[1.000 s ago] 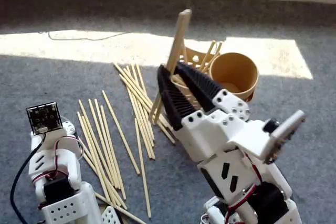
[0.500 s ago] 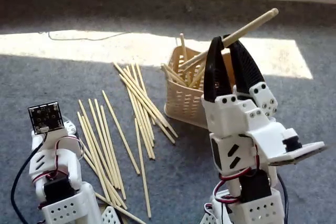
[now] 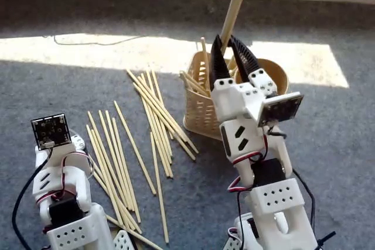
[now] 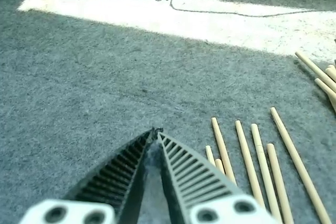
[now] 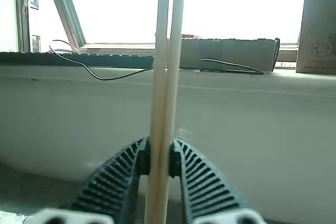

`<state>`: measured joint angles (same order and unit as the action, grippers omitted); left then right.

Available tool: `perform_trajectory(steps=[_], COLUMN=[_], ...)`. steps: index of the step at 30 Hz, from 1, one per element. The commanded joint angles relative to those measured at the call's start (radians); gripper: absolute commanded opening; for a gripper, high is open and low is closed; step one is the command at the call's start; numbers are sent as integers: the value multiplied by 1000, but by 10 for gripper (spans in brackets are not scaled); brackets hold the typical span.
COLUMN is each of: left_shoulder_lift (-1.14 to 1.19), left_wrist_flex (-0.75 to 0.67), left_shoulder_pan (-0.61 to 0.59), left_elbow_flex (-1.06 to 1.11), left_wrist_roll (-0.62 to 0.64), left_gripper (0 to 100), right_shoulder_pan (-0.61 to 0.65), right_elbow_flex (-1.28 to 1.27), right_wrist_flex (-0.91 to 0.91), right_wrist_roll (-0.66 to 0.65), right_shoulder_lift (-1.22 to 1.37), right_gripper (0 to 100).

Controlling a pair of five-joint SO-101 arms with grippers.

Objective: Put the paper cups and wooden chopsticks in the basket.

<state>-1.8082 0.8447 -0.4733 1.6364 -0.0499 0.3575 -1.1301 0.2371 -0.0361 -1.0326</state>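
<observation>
My right gripper (image 3: 227, 41) is shut on a pair of wooden chopsticks (image 3: 232, 14) that stand nearly upright over the woven basket (image 3: 201, 108); the right wrist view has the same chopsticks (image 5: 166, 77) clamped between the black fingers (image 5: 128, 167). The basket holds several chopsticks, and a tan paper cup (image 3: 278, 80) sits in its right part, partly hidden by the arm. Many loose chopsticks (image 3: 152, 115) lie on the grey carpet to the left. My left gripper (image 4: 155, 131) is shut, empty, low over the carpet beside chopstick ends (image 4: 247, 150).
A bright strip of sunlight (image 3: 88, 51) crosses the carpet behind the basket, with a thin cable (image 3: 88, 41) lying in it. The left arm's base (image 3: 61, 197) stands at the front left, next to more loose chopsticks (image 3: 114, 156).
The right arm swung back toward the basket, turning the held chopsticks from slanted up-right to nearly upright. The paper cup shows again. The left arm stayed still.
</observation>
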Motion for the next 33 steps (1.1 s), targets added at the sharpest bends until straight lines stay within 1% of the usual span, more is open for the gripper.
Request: perform_trajectory(steps=[1,3,5,9,10,24,27,29,33], left_shoulder_lift=[-8,-8,-8,-8,-8,-8,-8,-8,-8], left_wrist_flex=[-18,-18,-18,-18,-18,-18,-18,-18,-21], left_shoulder_pan=[21,21,21,21,21,21,21,21,16], left_elbow_flex=[-4,-4,-4,-4,-4,-4,-4,-4,-4], left_wrist_roll=[-6,-6,-6,-6,-6,-6,-6,-6,-6], left_gripper=[18,18,18,18,18,18,18,18,18], right_shoulder_pan=[-10,-10,-10,-10,-10,-5,-4,-4,18], right_elbow_flex=[4,4,4,4,4,4,2,5,18], right_wrist_flex=[27,24,19,18,18,18,15,-51,-314], right_wrist_roll=[-14,-14,-14,-12,-12,-8,-8,-8,-6], right_shoulder_lift=[27,42,44,41,41,38,-4,-54,-159], right_gripper=[4,5,31,159,175,176,176,176,176])
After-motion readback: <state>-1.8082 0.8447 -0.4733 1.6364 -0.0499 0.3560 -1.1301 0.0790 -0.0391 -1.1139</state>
